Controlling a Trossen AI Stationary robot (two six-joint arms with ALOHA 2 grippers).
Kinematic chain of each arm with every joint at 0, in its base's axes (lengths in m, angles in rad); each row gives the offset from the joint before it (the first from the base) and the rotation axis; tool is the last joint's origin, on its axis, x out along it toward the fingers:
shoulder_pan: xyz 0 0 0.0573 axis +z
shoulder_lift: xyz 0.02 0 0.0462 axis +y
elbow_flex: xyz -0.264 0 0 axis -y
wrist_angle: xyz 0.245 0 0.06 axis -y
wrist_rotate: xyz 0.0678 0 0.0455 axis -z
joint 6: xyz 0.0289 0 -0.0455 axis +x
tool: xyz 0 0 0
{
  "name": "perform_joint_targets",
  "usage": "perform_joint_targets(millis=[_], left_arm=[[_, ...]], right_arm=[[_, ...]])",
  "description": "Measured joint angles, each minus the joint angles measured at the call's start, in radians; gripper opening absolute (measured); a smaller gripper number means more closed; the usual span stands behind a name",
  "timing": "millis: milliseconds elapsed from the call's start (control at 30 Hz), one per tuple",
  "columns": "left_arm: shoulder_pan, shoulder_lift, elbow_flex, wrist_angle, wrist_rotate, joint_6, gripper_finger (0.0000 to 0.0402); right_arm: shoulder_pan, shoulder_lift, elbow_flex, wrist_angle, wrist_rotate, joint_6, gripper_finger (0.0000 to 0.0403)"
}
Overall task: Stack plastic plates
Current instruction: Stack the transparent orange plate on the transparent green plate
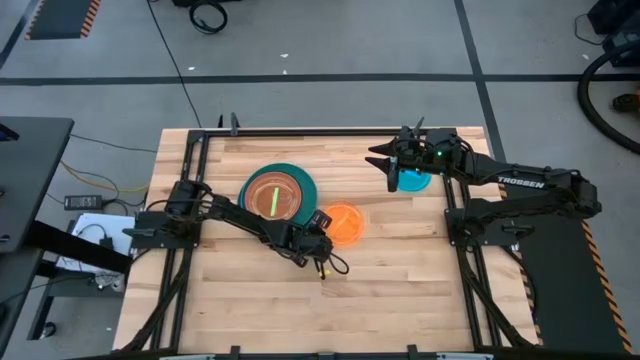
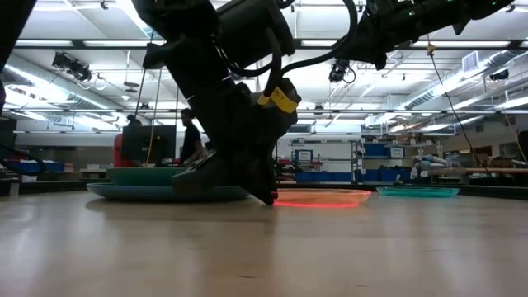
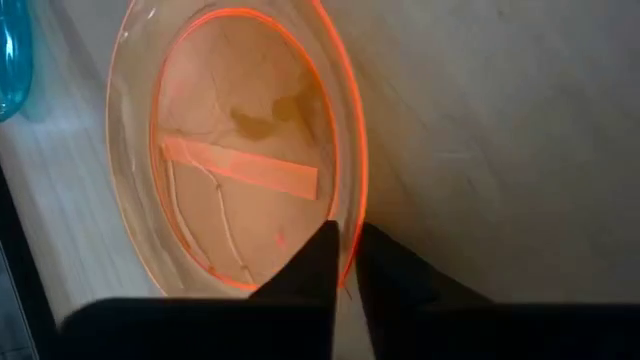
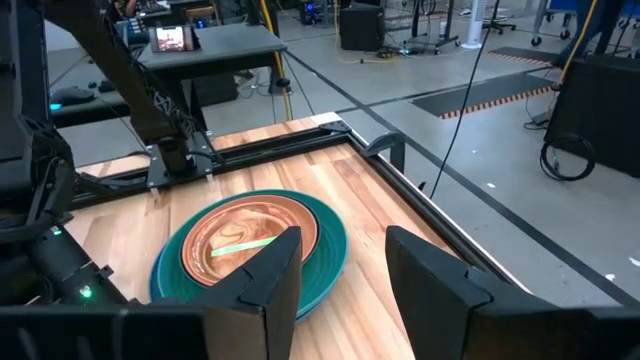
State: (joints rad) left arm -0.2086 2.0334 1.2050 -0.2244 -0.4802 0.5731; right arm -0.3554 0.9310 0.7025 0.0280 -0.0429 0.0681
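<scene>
The translucent orange plate [image 1: 345,225] lies flat on the table, right of centre. My left gripper [image 3: 347,275] is down at its left rim, shut on it. Left of it sits a stack [image 1: 278,193]: a large teal plate at the bottom, a brown plate on it, and a clear plate with a neon green streak on top. A cyan plate [image 1: 413,181] lies flat toward the far right. My right gripper [image 4: 340,270] hovers open and high, at the cyan plate's left edge, touching nothing. My left gripper pinches the orange plate's rim [image 3: 352,235] on its left side. One finger [image 3: 315,265] stands inside the plate and one [image 3: 390,275] outside. The fingers come down slanting from the table's left. The plate [image 2: 326,198] rests flat on the table.
A black frame rail [image 1: 300,131] runs along the table's far edge and down both sides. Bare wood lies in front of the plates toward the near edge. Beyond the table is a workshop, where a person [image 2: 191,136] stands far off.
</scene>
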Motion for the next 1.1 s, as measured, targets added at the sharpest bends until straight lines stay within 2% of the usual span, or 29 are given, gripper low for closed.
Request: perform_joint_targets(millis=[133, 467, 933, 1100], left_arm=[[0.006, 0.000, 0.000, 0.005, 0.002, 0.002, 0.0009], [-0.018, -0.044, -0.001, -0.007, -0.018, 0.012, 0.0008], [-0.032, -0.271, 0.000, -0.095, -0.037, -0.118, 0.0006], [-0.047, -0.339, 0.000, -0.179, -0.091, -0.149, 0.0005]], right_arm=[[0.000, 0.000, 0.000, -0.001, 0.000, 0.000, 0.0158], [0.000, 0.000, 0.000, -0.007, 0.000, -0.011, 0.0158], [0.000, 0.000, 0.000, -0.015, 0.000, -0.011, 0.0158], [0.000, 0.000, 0.000, -0.016, 0.000, -0.011, 0.0158]])
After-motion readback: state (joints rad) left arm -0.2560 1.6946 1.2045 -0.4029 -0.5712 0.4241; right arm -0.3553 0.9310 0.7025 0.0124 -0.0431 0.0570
